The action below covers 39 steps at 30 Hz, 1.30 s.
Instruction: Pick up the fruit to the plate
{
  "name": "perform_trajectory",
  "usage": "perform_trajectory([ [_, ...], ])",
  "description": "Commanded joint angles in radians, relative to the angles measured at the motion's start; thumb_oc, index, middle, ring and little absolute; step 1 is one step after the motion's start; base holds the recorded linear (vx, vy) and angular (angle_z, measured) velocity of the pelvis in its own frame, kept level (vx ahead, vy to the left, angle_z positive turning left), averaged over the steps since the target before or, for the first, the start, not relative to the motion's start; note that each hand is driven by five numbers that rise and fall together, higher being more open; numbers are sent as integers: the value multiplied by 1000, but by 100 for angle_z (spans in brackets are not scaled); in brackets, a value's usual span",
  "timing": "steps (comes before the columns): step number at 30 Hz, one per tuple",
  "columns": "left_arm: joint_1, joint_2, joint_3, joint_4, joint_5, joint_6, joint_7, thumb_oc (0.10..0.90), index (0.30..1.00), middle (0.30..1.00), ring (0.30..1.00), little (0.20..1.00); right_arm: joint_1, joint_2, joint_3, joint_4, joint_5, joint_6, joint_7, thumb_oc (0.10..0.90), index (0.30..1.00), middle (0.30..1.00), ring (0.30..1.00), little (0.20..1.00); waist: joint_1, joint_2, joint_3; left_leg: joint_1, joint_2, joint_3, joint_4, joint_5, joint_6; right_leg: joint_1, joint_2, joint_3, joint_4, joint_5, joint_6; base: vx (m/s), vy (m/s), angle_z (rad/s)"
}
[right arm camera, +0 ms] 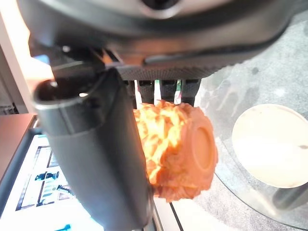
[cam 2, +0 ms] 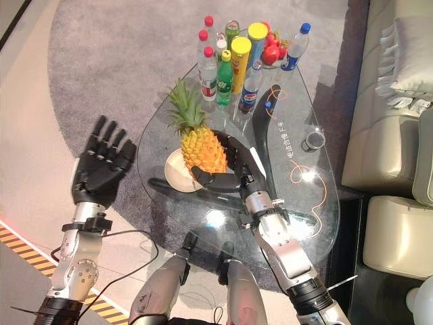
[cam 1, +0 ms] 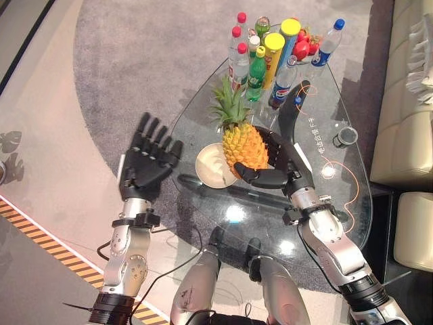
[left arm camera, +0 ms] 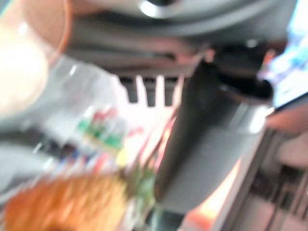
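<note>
Pineapple (cam 1: 243, 145) is gripped by curled right hand (cam 1: 274, 166), crown tilted away, directly over plate (cam 1: 211, 164); left hand (cam 1: 145, 159) is held splayed, moving.

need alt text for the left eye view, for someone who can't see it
The right hand grips a pineapple above a glass table, beside a pale plate. The left hand hangs open off the table's left side. Bottles, yellow cans and red fruit crowd the far end.

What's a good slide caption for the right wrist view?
Right hand gripping the orange textured pineapple beside the round cream plate.
</note>
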Motion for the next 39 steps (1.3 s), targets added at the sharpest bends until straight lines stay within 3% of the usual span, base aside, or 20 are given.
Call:
perform_trajectory([
  [1,24,39,15,-120,-10,-34,-87,800,900,900,900,900,-37,21,-1,-159,-22,-188,16,100,300,300,300,200,-19,-34,-150,-20,-58,30,102,-62,57,117,33,18,-157,65,-16,0,0,0],
  [11,40,83,-10,-167,-114,42,-172,800,900,900,900,900,-35,-9,-26,-184,-14,-218,-3,100,300,300,300,200,-35,-22,-141,-30,-59,46,114,-66,61,96,29,34,-142,69,-9,0,3,0],
  [20,50,53,-17,-186,-224,48,-226,800,900,900,900,900,-8,-11,21,-192,-69,-183,92,100,300,300,300,200,-41,-21,-145,-33,-59,56,118,-66,66,85,26,44,-134,70,-5,0,0,0],
  [30,37,28,-39,-197,-293,44,-219,800,900,900,900,900,-36,-42,112,-227,-138,-172,208,100,300,300,300,200,-42,-26,-144,-34,-62,55,121,-66,69,79,25,58,-128,70,-2,0,0,0],
  [39,22,31,-52,-204,-268,58,-186,800,900,900,900,900,-60,-48,157,-237,-174,-165,210,100,300,300,300,200,-38,-28,-144,-35,-63,46,117,-63,70,77,26,61,-127,69,0,0,0,0],
])
